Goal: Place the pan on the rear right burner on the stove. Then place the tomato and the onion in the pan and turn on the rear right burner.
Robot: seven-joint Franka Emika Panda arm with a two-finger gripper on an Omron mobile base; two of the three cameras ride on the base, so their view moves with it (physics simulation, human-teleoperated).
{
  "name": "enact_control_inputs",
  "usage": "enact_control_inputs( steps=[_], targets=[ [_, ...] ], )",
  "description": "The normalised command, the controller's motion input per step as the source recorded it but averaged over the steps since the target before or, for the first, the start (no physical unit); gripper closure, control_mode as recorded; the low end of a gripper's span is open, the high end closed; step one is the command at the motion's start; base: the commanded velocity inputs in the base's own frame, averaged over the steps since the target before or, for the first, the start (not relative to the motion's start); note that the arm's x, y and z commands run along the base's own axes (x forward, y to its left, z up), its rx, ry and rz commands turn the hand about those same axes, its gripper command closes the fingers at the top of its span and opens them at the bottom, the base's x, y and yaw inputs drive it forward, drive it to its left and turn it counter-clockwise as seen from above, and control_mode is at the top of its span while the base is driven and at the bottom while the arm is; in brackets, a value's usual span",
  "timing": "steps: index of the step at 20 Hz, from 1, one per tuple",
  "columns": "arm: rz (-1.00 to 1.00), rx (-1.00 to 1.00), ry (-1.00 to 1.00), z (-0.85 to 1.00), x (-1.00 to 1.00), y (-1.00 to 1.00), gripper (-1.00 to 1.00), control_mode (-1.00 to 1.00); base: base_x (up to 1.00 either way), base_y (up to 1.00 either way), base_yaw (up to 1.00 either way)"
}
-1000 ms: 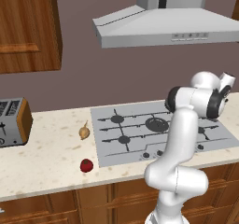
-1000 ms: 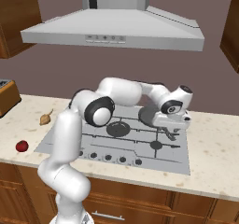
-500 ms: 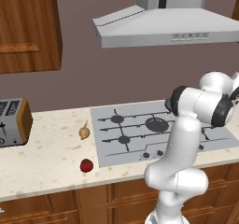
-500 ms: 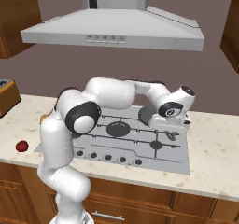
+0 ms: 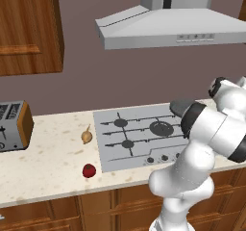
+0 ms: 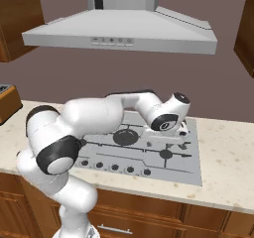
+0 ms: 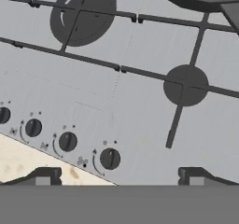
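So the pan (image 5: 181,107) sits at the stove's (image 5: 139,155) rear right corner. My pincer (image 7: 119,177), spread and empty, hangs over the knobs; tomato (image 5: 89,170) and onion (image 5: 86,137) wait on the table (image 5: 43,162), burner unlit, I judge

A toaster (image 5: 13,125) is sitting at the left end of the worktop (image 5: 53,160), near its back edge. A grey hood (image 5: 168,25) is hanging over the middle, and a wooden cabinet (image 5: 29,28) is hanging above the toaster.
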Motion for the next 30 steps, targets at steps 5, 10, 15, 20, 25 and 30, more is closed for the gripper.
enact_control_inputs(
  steps=[5,10,15,20,25,30],
  targets=[
    [0.00,-0.09,0.00,0.34,-0.46,0.73,-1.00,-1.00,0.00,0.00,0.00],
    [0.00,-0.09,0.00,0.31,-0.31,0.70,-1.00,-1.00,0.00,0.00,0.00],
    [0.00,-0.06,0.00,0.24,-0.23,0.66,-1.00,-1.00,0.00,0.00,0.00],
    [0.00,-0.01,0.03,0.20,-0.10,0.49,-1.00,-1.00,0.00,0.00,0.00],
    [0.00,0.00,0.10,0.14,-0.01,0.41,-1.00,-1.00,0.00,0.00,0.00],
    [0.00,0.00,0.10,0.18,-0.06,0.41,-1.00,-1.00,0.00,0.00,0.00]
  ],
)
